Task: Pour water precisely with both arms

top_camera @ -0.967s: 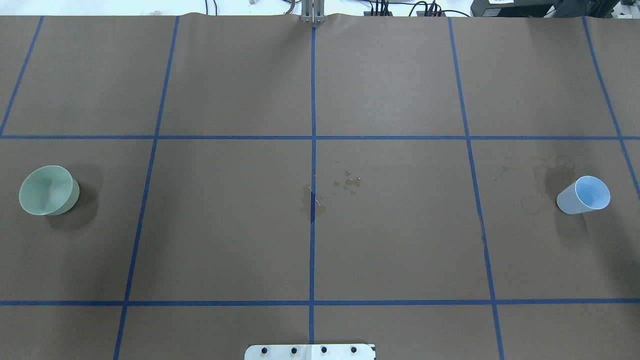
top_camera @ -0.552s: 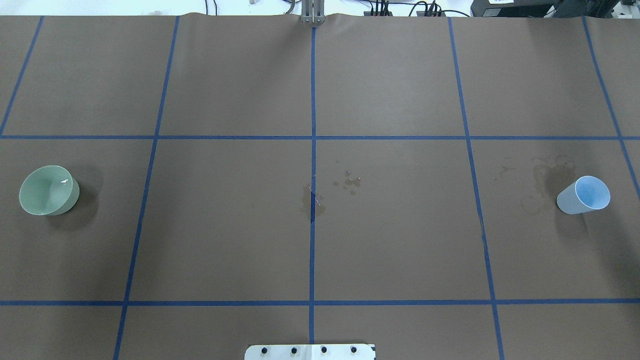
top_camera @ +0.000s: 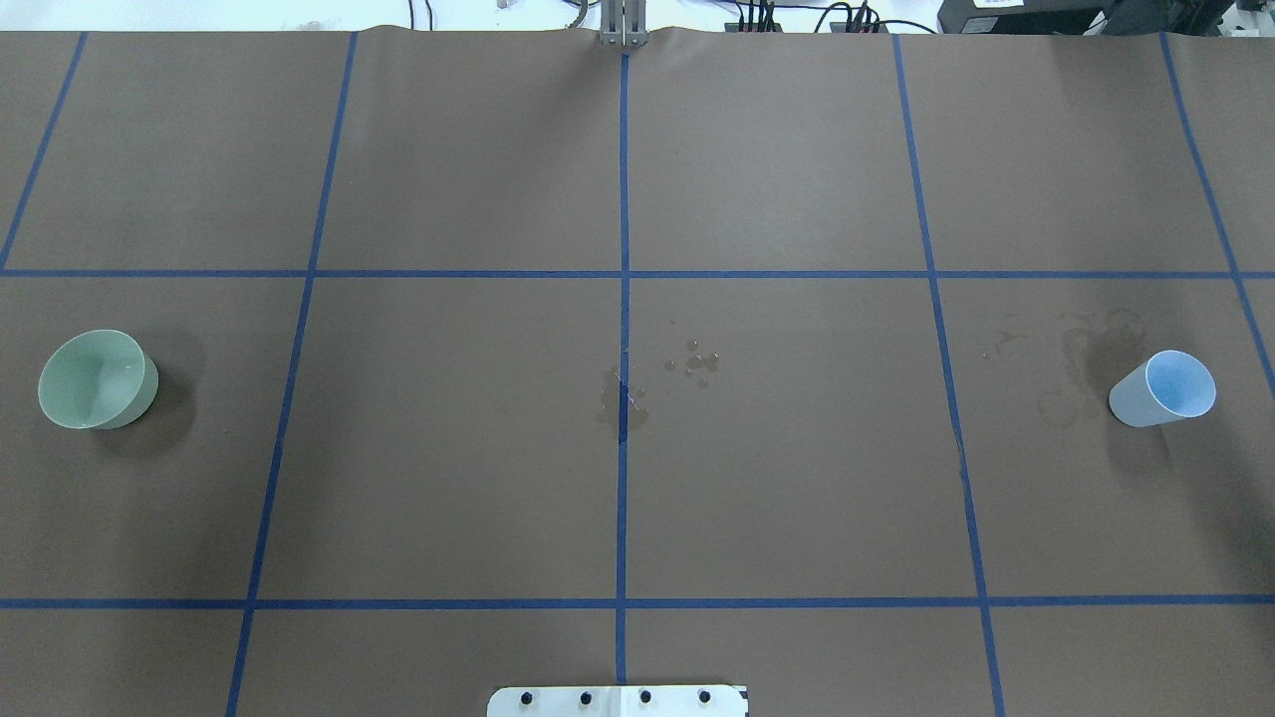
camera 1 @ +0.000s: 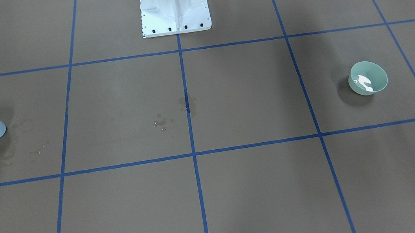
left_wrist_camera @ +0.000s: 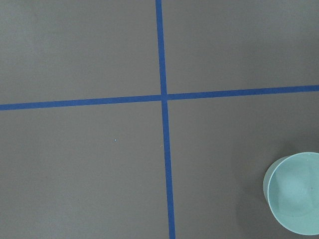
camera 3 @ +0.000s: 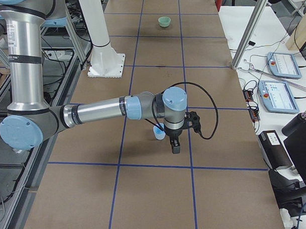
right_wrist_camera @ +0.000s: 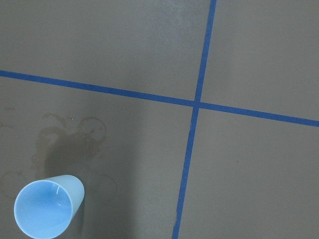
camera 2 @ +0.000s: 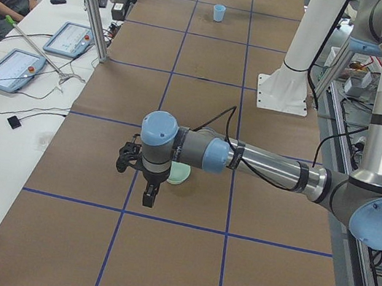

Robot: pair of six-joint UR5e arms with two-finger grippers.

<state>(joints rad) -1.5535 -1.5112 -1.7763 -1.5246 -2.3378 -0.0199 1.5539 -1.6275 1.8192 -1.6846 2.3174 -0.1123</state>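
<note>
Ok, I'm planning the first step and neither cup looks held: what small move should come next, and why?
Probably shift the left arm's fingers over the green cup, then lower. That cup holds the water, a white glint, stands free, and sits in the left wrist view's corner, so they aren't centred yet.

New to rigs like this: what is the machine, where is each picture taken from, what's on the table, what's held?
A robot: two arms on a white pedestal at a brown table gridded with blue tape. Two pictures look down on the table, two look along it from its ends, two come from wrist cameras. A green cup with glinting water stands on the robot's left, a blue cup on its right, spilled drops between. The left arm hangs by the green cup, the right arm by the blue one. Neither cup is held; whether the jaws are open is unclear.
</note>
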